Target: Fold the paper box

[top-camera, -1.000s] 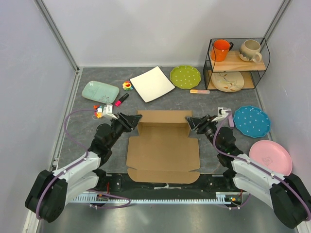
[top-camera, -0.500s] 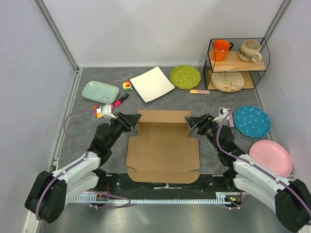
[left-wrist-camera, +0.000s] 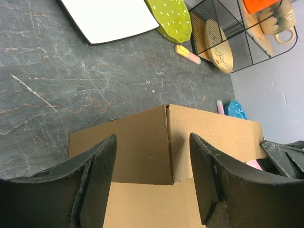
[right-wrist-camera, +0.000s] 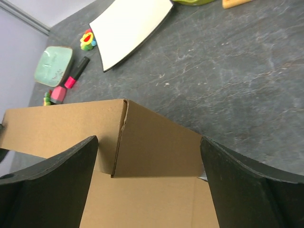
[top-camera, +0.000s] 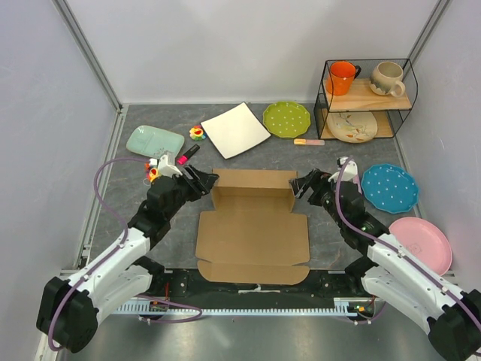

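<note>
Flanking the raised rear wall of the paper box (top-camera: 252,226), the left claw (top-camera: 208,180) and right claw (top-camera: 302,185) each hang with fingers spread wide, gripping nothing, apparently having just let go of the box's corners to back away from them. The box lies mid-tabletop (top-camera: 338,150), base panel flat; each rear corner sits just ahead of its claw, framed by the gap, without clear contact.

white plate (top-camera: 235,129) | green plate (top-camera: 286,119) | wire shelf (top-camera: 366,98) | orange mug (top-camera: 342,77)
</note>
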Available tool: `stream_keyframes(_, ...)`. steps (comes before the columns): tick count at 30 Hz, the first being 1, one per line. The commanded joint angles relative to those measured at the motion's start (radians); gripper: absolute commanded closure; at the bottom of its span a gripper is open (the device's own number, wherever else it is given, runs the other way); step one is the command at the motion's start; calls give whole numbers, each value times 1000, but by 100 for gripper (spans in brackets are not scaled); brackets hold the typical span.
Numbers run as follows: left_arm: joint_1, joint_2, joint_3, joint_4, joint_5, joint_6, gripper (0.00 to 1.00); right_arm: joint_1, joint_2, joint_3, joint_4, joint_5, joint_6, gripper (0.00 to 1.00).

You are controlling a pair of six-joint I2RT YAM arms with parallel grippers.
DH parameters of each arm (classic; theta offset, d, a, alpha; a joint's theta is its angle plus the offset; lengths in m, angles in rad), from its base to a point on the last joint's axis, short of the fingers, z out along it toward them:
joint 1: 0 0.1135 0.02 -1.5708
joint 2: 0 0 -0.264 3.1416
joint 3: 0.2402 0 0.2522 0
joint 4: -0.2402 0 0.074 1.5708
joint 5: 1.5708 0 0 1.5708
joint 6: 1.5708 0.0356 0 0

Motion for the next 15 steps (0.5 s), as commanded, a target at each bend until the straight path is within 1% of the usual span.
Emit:
stream_keyframes(1,2,-11,104,-104,-46,79,29,-2,-20,120,-145,54,-127,2)
stream_keyframes(2,2,-14,118,-110,-48,82,27,-2,-23,137,-159,54,-148,2)
stream_keyframes(5,2,-18,175,-142,-48,95,25,-2,-31,209,-204,59,-222,2)
stream_keyframes(8,2,-43,222,-186,-62,112,25,0,-35,280,-221,-1,-326,2)
stream_keyframes(9,2,-72,241,-203,-84,120,25,0,-20,328,-234,-53,-360,2)
stream_keyframes(10,2,-90,247,-232,-98,125,25,9,-2,364,-257,-58,-417,2)
stream_keyframes(11,2,-113,252,-278,-112,129,25,54,50,443,-324,-40,-461,2)
stream_keyframes(12,2,-157,253,-304,-146,137,25,100,80,485,-366,6,-501,2)
stream_keyframes(13,2,-187,253,-335,-169,132,25,227,109,523,-403,171,-594,2)
stream_keyframes(14,2,-214,249,-395,-189,129,25,298,158,577,-449,262,-638,2)
stream_keyframes(15,2,-239,235,-415,-218,126,25,366,184,594,-463,339,-679,2)
